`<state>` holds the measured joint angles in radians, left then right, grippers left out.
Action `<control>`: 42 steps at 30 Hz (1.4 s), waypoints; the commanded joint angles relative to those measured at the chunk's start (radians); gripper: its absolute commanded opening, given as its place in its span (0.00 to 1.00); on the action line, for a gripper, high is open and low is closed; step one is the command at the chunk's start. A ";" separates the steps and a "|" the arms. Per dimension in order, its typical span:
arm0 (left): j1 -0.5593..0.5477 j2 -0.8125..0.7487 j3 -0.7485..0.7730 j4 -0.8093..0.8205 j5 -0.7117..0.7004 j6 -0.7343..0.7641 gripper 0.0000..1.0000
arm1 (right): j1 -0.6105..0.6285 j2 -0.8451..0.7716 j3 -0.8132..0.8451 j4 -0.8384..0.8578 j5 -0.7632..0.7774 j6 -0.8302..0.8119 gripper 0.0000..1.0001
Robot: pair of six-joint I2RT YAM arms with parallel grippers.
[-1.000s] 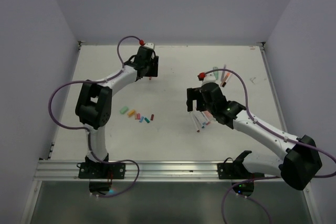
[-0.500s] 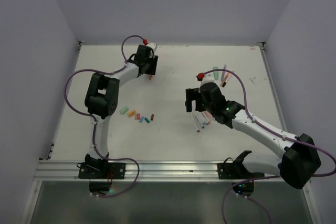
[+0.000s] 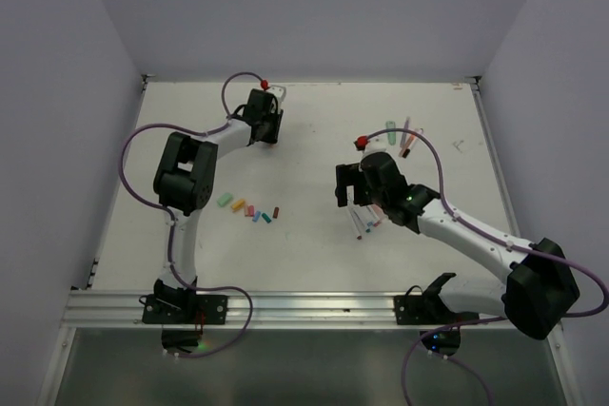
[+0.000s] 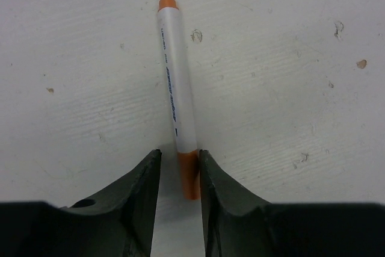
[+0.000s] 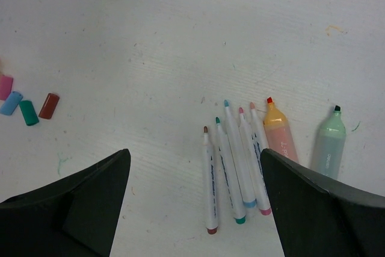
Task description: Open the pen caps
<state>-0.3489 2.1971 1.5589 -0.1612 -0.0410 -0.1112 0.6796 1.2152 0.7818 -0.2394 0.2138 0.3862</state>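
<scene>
A white-barrelled pen [image 4: 173, 76] with orange ends lies on the table. Its orange cap [image 4: 189, 176] sits between the jaws of my left gripper [image 4: 179, 156]; the right jaw touches it and a gap stays on the left. That gripper is at the back left in the top view [image 3: 266, 126]. My right gripper [image 5: 194, 154] is wide open and empty above several uncapped white pens [image 5: 231, 161], an orange highlighter [image 5: 280, 133] and a pale green highlighter [image 5: 328, 142]. Loose caps lie to the left: pink [image 5: 5, 86], blue [image 5: 11, 103], green [image 5: 28, 112], dark red [image 5: 49, 105].
More pens [image 3: 403, 135] lie at the back right of the table. The row of loose caps [image 3: 249, 208] lies left of centre in front of the left arm. Grey walls close in the table on three sides.
My left gripper has moved down over the orange-ended pen. The right gripper has drifted slightly left over the uncapped pens.
</scene>
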 commanded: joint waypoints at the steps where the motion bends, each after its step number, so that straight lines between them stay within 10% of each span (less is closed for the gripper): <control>1: 0.002 -0.014 -0.022 0.002 0.012 0.024 0.31 | -0.003 -0.036 -0.009 0.034 -0.004 0.019 0.93; 14: -0.071 -0.275 -0.272 0.008 0.059 0.067 0.00 | -0.006 -0.079 0.023 0.040 -0.002 -0.003 0.93; 42: -0.242 -0.890 -0.428 -0.291 0.477 0.648 0.00 | -0.270 0.289 0.674 -0.451 -0.879 -0.242 0.88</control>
<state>-0.5850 1.3277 1.1160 -0.3977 0.3714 0.4442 0.4114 1.4757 1.3918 -0.5777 -0.5549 0.1963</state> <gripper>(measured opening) 0.149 0.880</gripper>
